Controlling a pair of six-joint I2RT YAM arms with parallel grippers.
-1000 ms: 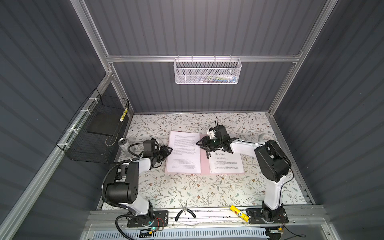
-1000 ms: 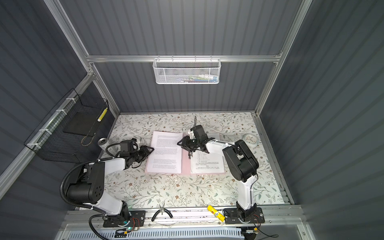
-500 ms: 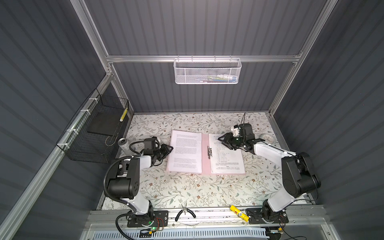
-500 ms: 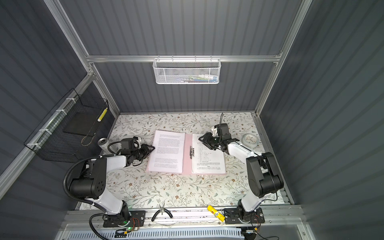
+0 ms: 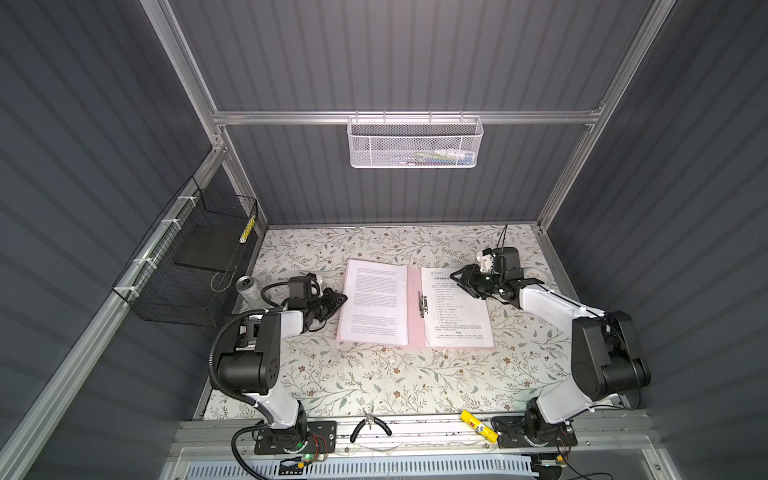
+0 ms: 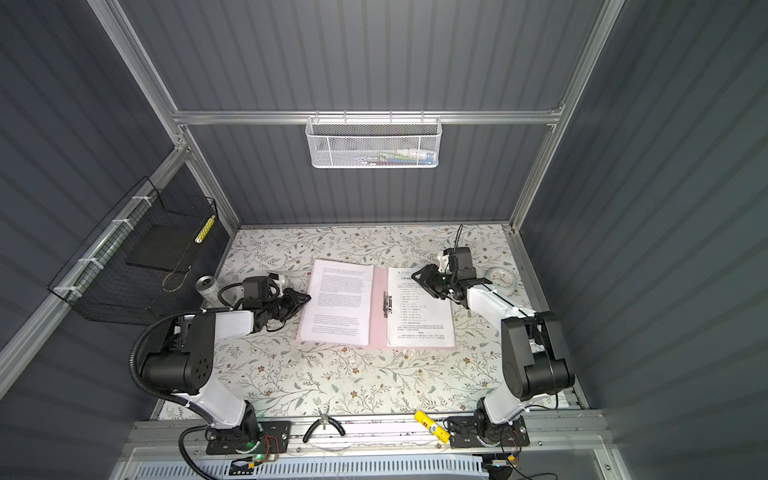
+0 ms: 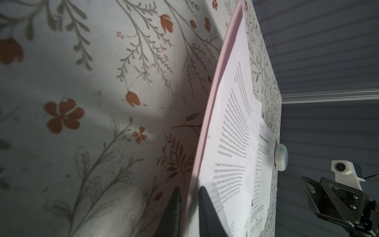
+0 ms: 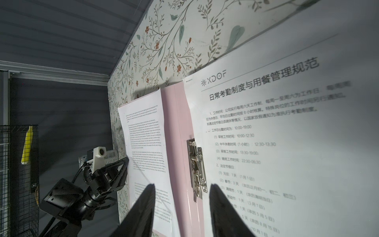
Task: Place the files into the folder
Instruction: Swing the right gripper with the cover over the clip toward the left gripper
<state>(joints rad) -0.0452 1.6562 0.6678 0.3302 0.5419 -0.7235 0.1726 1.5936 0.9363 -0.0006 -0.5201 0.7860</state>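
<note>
1. Left wrist view: the left pincer (image 7: pixel 189 187) had its black jaws drawn narrow astride the outer edge of the pale-pink card folder (image 7: pixel 215 86). Whether they truly pinched it could not be told.
2. The right pincer (image 8: pixel 182 184) stood partly open and empty, over the far corner of the right-hand page.
3. That folder lay open and flat on the floral-patterned table (image 5: pixel 374 374), with its small metal clip (image 8: pixel 196 164) at the spine.
4. The white printed paper sheets rested inside it: the plain text sheet (image 5: pixel 374 299) on the left flap and the bold-headed sheet (image 5: pixel 455 307) on the right.
</note>
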